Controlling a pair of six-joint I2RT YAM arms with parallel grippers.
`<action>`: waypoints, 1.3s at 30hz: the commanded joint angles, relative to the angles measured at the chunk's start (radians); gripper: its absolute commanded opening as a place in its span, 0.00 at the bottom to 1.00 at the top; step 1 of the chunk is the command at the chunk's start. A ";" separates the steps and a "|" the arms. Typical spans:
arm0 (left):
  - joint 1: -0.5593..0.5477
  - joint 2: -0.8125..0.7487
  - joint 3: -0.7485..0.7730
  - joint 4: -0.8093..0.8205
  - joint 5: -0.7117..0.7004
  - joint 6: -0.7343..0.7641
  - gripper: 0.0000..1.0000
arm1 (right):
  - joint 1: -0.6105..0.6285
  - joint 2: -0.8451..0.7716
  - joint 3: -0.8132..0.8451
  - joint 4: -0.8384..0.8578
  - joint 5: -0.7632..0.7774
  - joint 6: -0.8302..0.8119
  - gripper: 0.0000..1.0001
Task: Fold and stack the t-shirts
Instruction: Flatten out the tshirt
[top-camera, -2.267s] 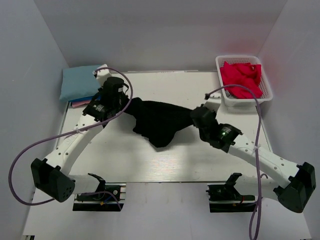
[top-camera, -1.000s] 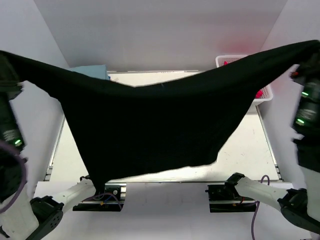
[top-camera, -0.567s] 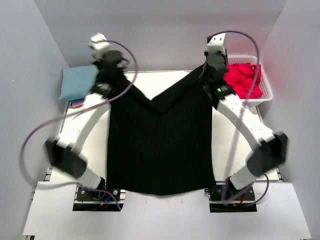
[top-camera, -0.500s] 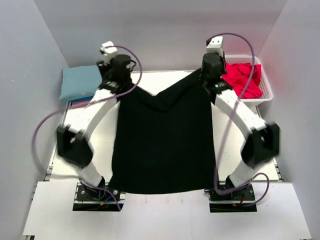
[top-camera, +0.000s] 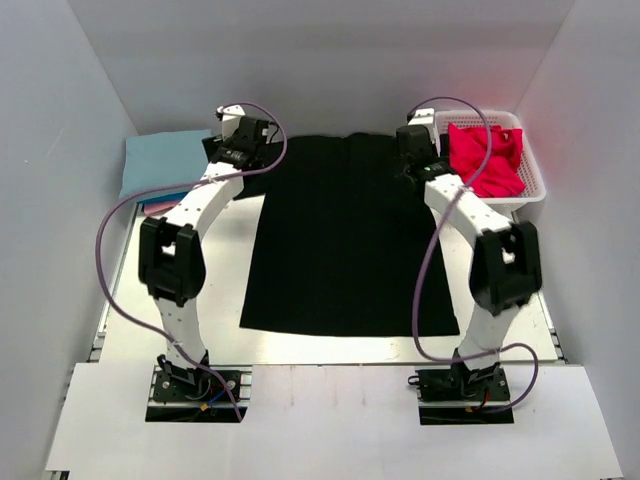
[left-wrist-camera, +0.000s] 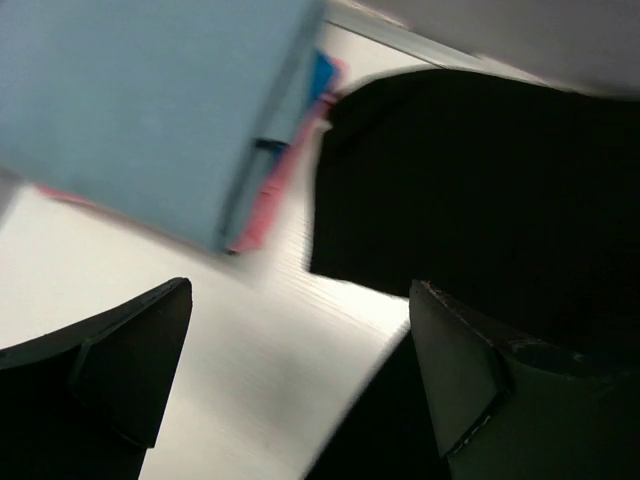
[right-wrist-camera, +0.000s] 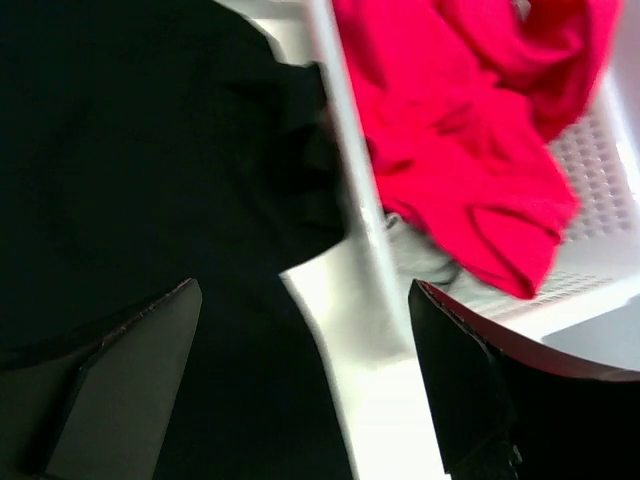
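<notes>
Top view: the black t-shirt (top-camera: 345, 235) lies spread flat on the table (top-camera: 215, 300). The left pincer (top-camera: 247, 145) and right pincer (top-camera: 408, 152) stand at its far corners. Judged step: spreading is done and folding has not begun, so the next move calls for a fresh pinch on a side edge. Left wrist view: jaws spread, holding nothing. The sleeve (left-wrist-camera: 450, 180) lies just ahead-right of the pincer, the light blue folded t-shirt (left-wrist-camera: 150, 110) ahead-left, with bare table between them. Right wrist view: jaws spread, empty. Black cloth lies ahead-left. The white basket (right-wrist-camera: 352, 190) holding the red t-shirt (right-wrist-camera: 460, 150) sits close ahead-right, leaving little room on that side.
</notes>
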 joint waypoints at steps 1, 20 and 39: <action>-0.011 -0.110 -0.085 0.150 0.241 0.049 0.99 | 0.004 -0.163 -0.057 0.005 -0.186 0.096 0.90; -0.020 0.430 0.251 0.106 0.470 0.048 0.99 | 0.157 -0.384 -0.724 0.056 -0.581 0.484 0.90; -0.127 -0.417 -1.071 -0.172 0.692 -0.551 0.99 | 0.065 0.002 -0.394 -0.139 -0.440 0.440 0.90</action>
